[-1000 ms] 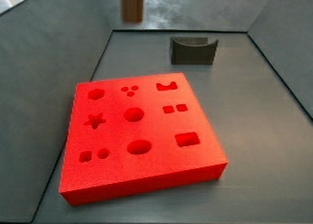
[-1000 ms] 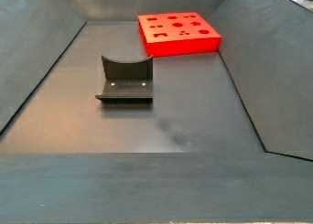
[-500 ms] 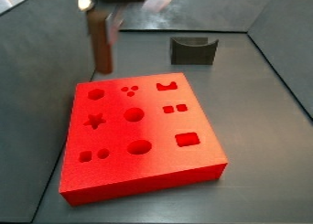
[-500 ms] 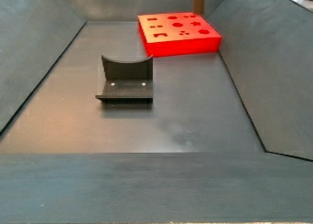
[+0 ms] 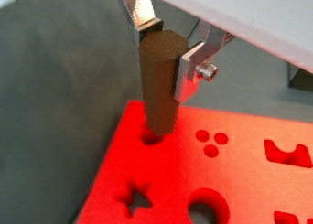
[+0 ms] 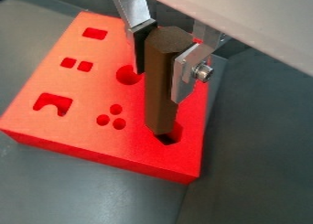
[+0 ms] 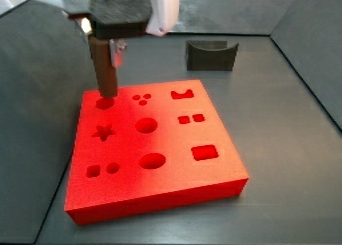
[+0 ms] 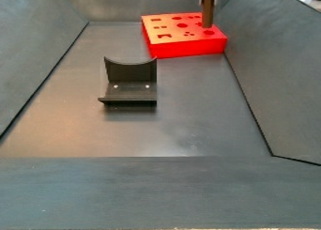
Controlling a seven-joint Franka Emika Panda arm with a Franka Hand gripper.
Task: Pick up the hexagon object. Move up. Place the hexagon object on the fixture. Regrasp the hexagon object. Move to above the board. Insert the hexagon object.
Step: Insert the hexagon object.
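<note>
My gripper [image 5: 169, 56] is shut on the hexagon object [image 5: 159, 81], a slim dark brown prism held upright; it also shows in the other wrist view [image 6: 162, 81]. Its lower end is just above a cut-out at one corner of the red board [image 5: 244, 186]. In a side view the gripper [image 7: 104, 44] hangs over the board's far left corner [image 7: 100, 101] with the peg [image 7: 103, 74] reaching down to just above the top face. In the other side view the peg [image 8: 207, 10] stands over the board [image 8: 182, 35]. The fixture [image 7: 211, 54] stands empty behind the board.
The fixture [image 8: 128, 82] stands on the dark floor, well apart from the board. Sloping grey walls [image 8: 38, 74] enclose the floor on all sides. The board shows star, circle, square and crown cut-outs [image 7: 183, 91].
The gripper with the peg has come down over the board's far left corner; the peg's lower end is now just above the board's top, where earlier it hung higher and further back.
</note>
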